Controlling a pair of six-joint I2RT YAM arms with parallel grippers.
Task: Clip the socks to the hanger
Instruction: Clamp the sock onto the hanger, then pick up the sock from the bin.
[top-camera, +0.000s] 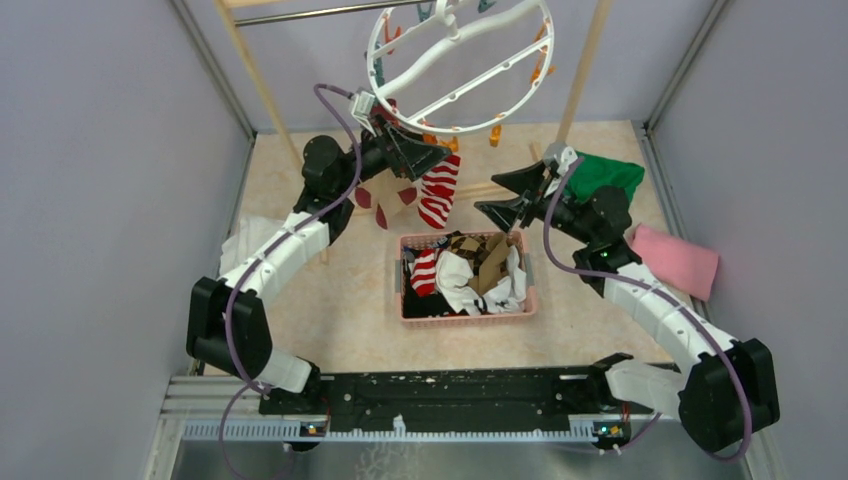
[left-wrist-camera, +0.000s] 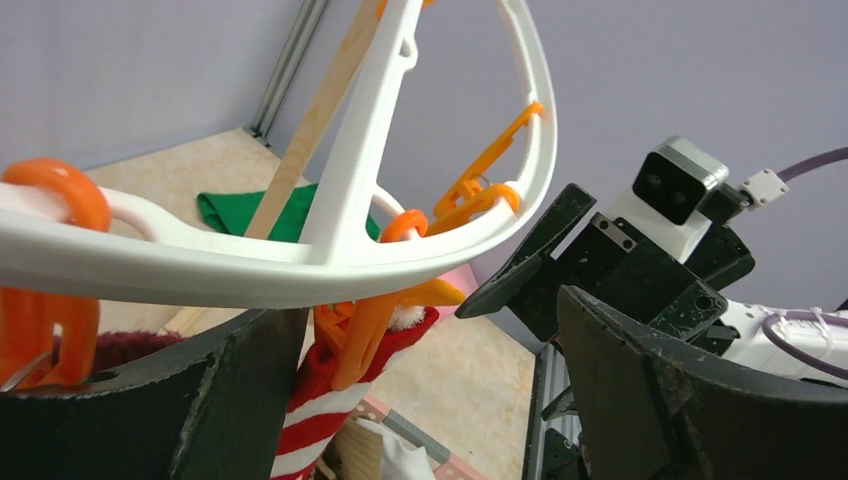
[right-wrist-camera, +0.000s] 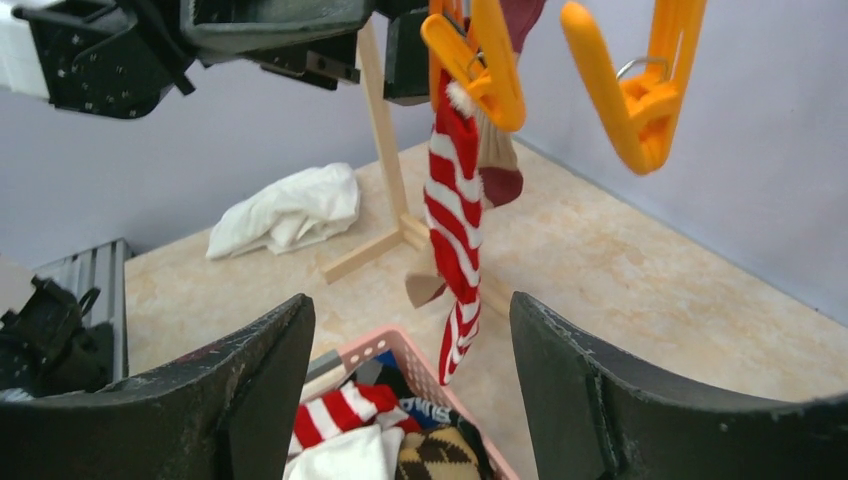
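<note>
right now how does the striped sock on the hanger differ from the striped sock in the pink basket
The hanging red-and-white striped sock is clipped by an orange plastic peg on the round white hanger; the striped basket sock is unclipped. The hanging sock dangles downward; the basket sock lies bunched in the pink plastic basket. Both are red-and-white striped.

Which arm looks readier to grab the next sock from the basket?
Probably right: the right claw, open, hangs by the basket with socks in view; the left claw is up at the hanger.
</note>
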